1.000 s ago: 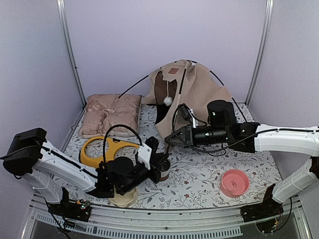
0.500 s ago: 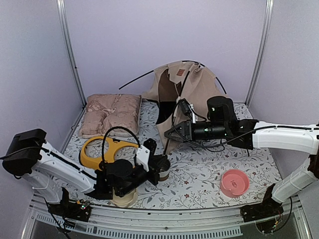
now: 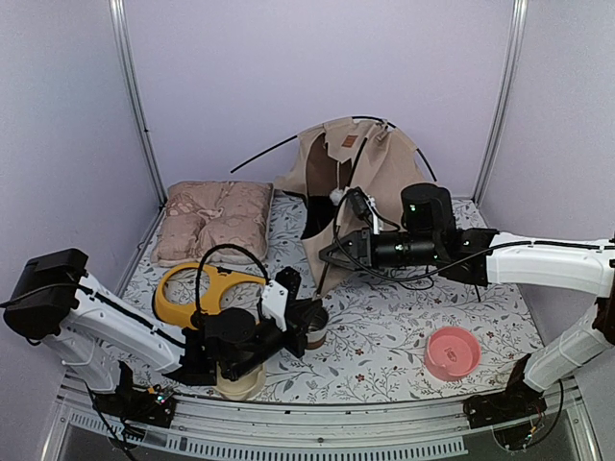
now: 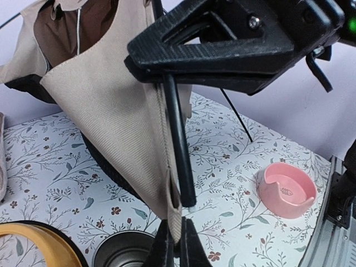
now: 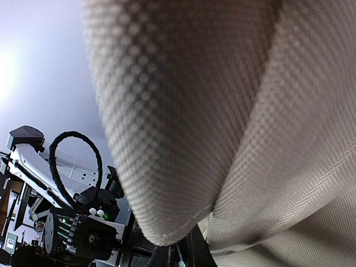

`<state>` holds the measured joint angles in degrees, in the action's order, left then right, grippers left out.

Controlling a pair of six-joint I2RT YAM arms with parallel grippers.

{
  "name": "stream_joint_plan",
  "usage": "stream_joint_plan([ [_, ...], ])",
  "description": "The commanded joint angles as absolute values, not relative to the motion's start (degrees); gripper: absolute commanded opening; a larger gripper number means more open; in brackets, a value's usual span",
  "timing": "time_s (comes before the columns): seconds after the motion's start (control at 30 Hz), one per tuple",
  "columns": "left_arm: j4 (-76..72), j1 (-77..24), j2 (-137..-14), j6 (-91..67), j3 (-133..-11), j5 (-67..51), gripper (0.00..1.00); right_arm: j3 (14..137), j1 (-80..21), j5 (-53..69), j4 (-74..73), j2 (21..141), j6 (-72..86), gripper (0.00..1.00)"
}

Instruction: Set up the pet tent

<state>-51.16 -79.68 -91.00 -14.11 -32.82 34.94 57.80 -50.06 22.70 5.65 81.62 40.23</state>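
- Seating the pole's free end in the tent's near corner looks like the step in hand. The pet tent (image 3: 370, 182) stands part-raised at the back of the floral table cover (image 3: 384, 336), beside the cushion (image 3: 213, 221). Its near corner is stretched forward and down toward the arms.
- The left gripper (image 4: 173, 247) is pinched together on the corner tab (image 4: 174, 214), well above the table beside a metal cup (image 4: 125, 253).
- The right gripper (image 3: 333, 255) is clamped on the black pole (image 4: 179, 150) just above that corner, with fabric pressed close against its camera.
- The pole's tip lies right against the tab; whether it already sits in a pocket cannot be told.
- Hold the tab taut and steady with the left arm so the opening stays presented to the tip.
- Steer the pole along its own axis, not sideways; it is bowed and will likely spring if it slips.
- Watch the thin fabric: a hard pull could tear the tab out of the pinch or topple the tent.
- Stay clear of the pink bowl (image 4: 286, 189) to the side.
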Motion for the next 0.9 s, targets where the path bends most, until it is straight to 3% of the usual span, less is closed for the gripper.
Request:
stream_joint_plan([
  [0.0,-41.49,-86.39,-92.08,-14.59,-29.70,27.33,0.00,62.16,-42.86,8.97,16.67,81.71,41.73,0.00],
  [0.87,-41.15,-87.54,-93.80,-14.50,-30.77,27.98,0.00,61.87,-41.71,9.32,17.14,81.97,41.86,0.00],
])
